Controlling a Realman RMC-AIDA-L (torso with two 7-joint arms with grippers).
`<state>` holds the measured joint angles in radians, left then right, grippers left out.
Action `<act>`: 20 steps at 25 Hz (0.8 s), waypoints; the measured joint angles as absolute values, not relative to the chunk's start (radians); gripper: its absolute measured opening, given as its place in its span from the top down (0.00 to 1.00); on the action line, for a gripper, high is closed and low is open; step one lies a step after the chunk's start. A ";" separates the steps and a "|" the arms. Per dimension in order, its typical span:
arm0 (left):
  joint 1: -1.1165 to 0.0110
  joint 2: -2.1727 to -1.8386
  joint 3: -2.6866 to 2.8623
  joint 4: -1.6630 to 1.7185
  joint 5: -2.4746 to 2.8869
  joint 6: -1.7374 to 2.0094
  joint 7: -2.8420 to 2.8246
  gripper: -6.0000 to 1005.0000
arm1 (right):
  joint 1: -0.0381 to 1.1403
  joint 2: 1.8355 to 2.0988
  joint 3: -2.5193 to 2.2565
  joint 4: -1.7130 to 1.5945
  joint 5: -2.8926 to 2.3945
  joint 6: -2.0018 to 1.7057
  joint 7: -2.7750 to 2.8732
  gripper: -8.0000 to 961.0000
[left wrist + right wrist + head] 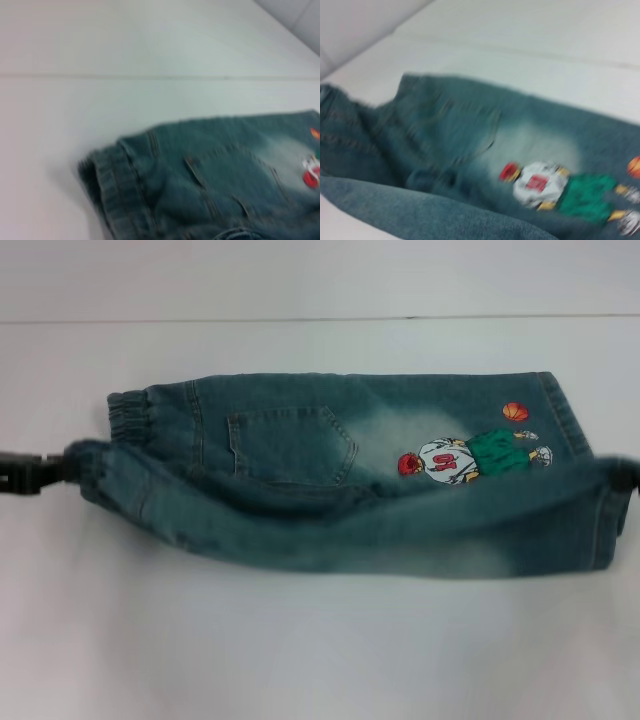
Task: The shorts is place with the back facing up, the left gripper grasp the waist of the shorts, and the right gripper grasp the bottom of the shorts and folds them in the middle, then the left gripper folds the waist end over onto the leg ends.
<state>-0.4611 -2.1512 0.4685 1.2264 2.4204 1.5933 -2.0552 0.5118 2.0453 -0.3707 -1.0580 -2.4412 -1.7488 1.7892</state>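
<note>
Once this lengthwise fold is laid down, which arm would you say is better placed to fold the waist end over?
Probably the left: the left gripper is at the waist of the shorts, while the right gripper is at the leg ends.

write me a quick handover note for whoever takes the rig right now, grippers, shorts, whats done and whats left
Left gripper: at the robot's left edge of the head view, shut on the waist of the shorts, holding that corner up.
Right gripper: at the far right edge, barely in view, at the bottom of the shorts; its hold is not visible.
The shorts lie back up on the white table, near half lifted and stretched between the two arms, far half flat with pocket and embroidered figure showing.
Done: both ends picked up, lengthwise fold under way.
Left: lay the near half over the far half, then fold the waist end onto the leg ends.
</note>
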 joint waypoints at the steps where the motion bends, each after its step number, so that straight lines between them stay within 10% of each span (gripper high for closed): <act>1: -0.463 -2.153 0.468 1.226 2.416 1.580 -2.056 0.94 | 0.514 2.044 -0.369 -1.055 -2.424 -1.728 1.803 0.97; 20: -0.493 -2.162 0.668 1.057 2.308 1.120 -2.045 0.94 | 0.592 2.057 -0.484 -0.951 -2.393 -1.279 1.856 0.97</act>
<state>-0.4932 -2.1625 0.6677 1.0570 2.3081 1.1201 -2.0447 0.5920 2.0569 -0.4837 -0.9510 -2.3930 -1.2791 1.8558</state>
